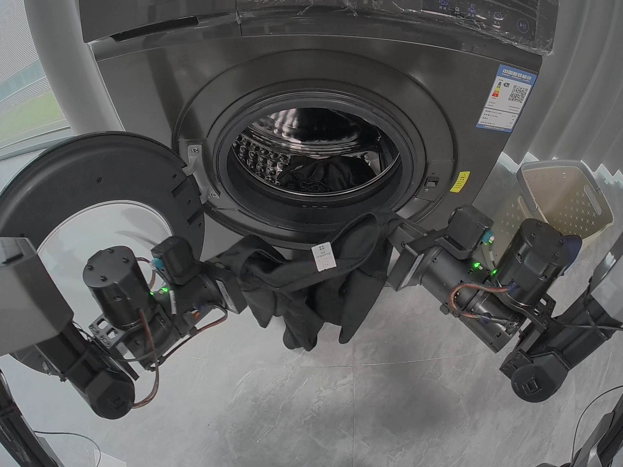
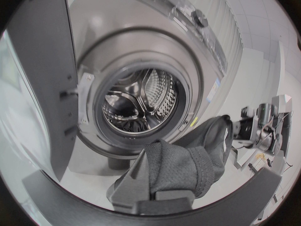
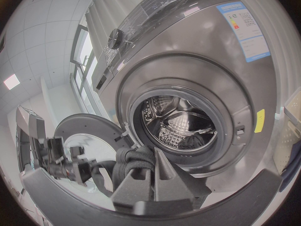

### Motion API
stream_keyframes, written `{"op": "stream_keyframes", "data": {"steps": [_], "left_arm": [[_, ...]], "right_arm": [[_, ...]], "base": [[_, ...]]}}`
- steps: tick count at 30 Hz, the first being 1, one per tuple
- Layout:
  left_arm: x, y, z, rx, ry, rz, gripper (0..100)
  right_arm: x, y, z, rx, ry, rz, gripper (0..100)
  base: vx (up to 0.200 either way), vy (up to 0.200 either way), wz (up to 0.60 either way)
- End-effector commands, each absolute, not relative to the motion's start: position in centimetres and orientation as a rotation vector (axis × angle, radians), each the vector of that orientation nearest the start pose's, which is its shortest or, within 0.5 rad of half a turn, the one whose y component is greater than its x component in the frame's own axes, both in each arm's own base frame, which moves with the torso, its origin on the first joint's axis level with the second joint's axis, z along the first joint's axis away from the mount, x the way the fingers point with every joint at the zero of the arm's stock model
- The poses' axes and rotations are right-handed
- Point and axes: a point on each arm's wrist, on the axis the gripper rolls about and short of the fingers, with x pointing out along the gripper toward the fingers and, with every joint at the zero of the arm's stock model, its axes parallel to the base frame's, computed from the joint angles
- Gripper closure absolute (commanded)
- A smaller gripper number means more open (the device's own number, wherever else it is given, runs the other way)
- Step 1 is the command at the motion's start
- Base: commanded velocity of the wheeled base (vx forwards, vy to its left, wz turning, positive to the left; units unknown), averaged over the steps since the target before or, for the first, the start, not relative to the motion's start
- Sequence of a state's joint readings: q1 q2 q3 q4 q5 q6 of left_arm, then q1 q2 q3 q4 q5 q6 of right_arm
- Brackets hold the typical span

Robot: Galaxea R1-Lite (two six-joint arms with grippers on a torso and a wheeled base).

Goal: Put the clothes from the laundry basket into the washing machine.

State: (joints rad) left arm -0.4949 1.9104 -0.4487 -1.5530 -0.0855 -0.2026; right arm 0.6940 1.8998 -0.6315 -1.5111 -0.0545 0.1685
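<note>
A black garment (image 1: 311, 280) with a white tag hangs stretched between my two grippers, just below the open mouth of the washing machine (image 1: 311, 154). My left gripper (image 1: 237, 280) is shut on its left end (image 2: 178, 170). My right gripper (image 1: 392, 244) is shut on its right end, bunched at the fingers (image 3: 133, 160). The garment's middle sags toward the floor. Another dark piece of clothing (image 1: 324, 173) lies inside the drum. The laundry basket (image 1: 564, 199), beige and perforated, stands to the right of the machine.
The machine's round door (image 1: 97, 189) stands swung open on the left, just above my left arm. Grey tiled floor (image 1: 363, 397) spreads below the garment. A curtain (image 1: 584, 85) hangs behind the basket.
</note>
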Motion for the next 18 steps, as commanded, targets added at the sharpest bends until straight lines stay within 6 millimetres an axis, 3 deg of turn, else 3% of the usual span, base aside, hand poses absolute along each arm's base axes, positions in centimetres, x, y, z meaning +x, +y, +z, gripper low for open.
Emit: {"op": "stream_keyframes", "data": {"steps": [1,8,18], "left_arm": [[23.5,-11.8,16.5,-0.231,-0.161,-0.581,100],[22.3,-11.1,19.3,-0.254,-0.265,-0.601,100],[22.8,-10.3,19.7,-0.246,-0.287,-0.579,100]], "right_arm": [[23.3,18.8,16.3,0.242,-0.155,0.643,100],[23.1,17.8,16.4,0.233,-0.166,0.631,100],[22.8,17.5,16.0,0.218,-0.154,0.63,100]], "base": [[0.0,0.0,0.0],[0.0,0.0,0.0],[0.0,0.0,0.0]]}}
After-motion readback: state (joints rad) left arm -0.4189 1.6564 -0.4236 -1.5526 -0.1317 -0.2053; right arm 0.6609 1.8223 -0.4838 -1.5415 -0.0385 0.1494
